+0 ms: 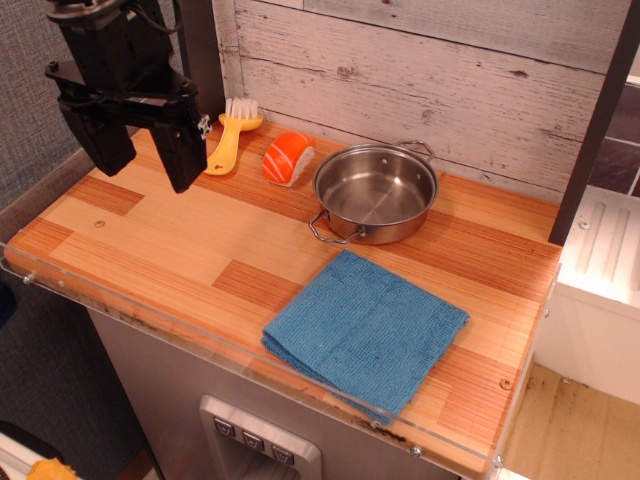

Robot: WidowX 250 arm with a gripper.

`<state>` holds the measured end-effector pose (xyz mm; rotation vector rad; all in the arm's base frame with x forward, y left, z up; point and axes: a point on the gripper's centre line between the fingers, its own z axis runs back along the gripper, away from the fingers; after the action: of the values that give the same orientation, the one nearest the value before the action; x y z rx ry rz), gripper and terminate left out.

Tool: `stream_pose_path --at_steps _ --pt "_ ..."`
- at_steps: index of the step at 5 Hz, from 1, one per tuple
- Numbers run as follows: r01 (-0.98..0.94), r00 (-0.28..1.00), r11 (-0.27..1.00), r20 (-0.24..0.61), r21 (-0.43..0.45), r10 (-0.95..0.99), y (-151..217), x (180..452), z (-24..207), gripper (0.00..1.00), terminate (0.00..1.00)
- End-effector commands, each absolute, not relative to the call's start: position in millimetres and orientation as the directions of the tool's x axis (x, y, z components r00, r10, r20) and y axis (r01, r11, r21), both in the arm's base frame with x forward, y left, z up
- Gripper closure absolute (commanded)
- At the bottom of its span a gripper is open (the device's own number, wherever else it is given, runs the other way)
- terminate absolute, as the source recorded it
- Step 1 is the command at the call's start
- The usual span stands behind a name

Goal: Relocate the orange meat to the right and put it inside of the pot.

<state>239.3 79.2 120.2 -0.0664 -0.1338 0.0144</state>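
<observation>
Orange meat (pixel 288 157): one piece, orange top with white stripes on a white base, lying on the worktop near the back wall, just left of the pot and apart from it.
Pot (pixel 376 192): one, shallow shiny steel, standing upright right of the meat; nothing inside it. Two wire loop handles, one at the front left, one at the back right partly hidden behind the rim.
Brush (pixel 232 135): one, yellow with white bristles, lying left of the meat near the wall; its lower handle end runs close to the hand's right finger.
Cloth (pixel 366 329): one, blue, folded, lying flat at the front of the worktop, in front of the pot; its near corner reaches the front edge.
Hand (pixel 143 163): one, black, raised over the left rear of the worktop, two fingers spread wide apart, holding nothing. Upper part cut off by the frame top.
Worktop (pixel 170 250): one, striped wood with a clear front guard.
</observation>
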Motion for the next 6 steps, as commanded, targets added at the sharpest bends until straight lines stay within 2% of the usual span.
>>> stream_pose_path --at_steps 1,3,5,6 --pt "-0.010 0.991 0.998 0.133 -0.067 0.019 79.2 239.3 120.2 0.00 0.00" --pt "-0.037 0.981 0.998 0.186 -0.054 0.047 90.6 287.1 110.7 0.00 0.00" --pt "-0.074 0.965 0.997 0.251 0.001 0.072 74.1 358.8 97.3 0.00 0.00" --pt "-0.143 0.960 0.990 0.243 0.010 0.136 71.1 380.4 82.3 0.00 0.00"
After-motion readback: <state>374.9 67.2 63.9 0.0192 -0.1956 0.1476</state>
